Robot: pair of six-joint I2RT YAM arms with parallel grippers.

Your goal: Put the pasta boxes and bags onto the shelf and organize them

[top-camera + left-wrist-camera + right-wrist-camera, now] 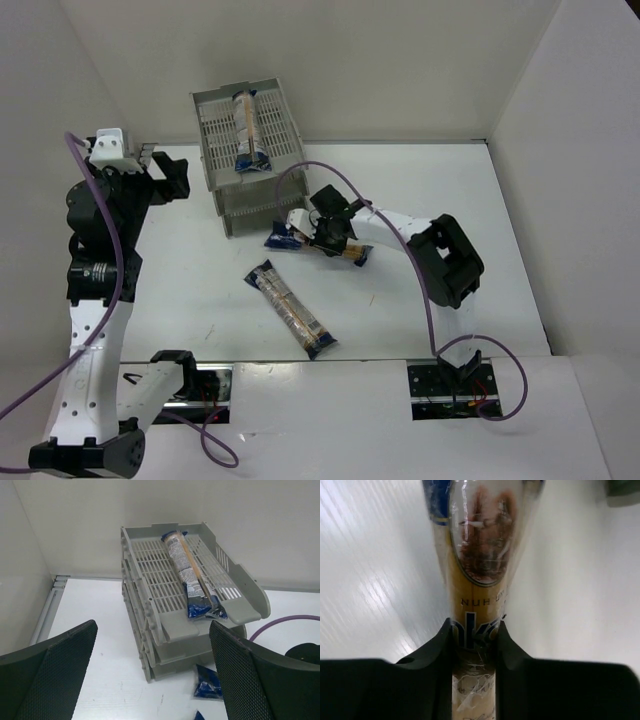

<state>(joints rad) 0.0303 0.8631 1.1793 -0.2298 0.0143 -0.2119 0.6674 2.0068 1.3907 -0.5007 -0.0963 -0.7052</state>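
Note:
The grey slatted shelf (225,180) stands at the back of the table and shows in the left wrist view (150,580). One spaghetti pack (248,132) lies on its top tier, also in the left wrist view (187,570). A second pack (292,310) lies loose on the table in front. My right gripper (327,236) is shut on the third pack (480,555) at its middle, just in front of the shelf. My left gripper (165,178) is open and empty, left of the shelf.
White walls close in the table on the left, back and right. A purple cable (330,180) loops over the right arm near the shelf's front right corner.

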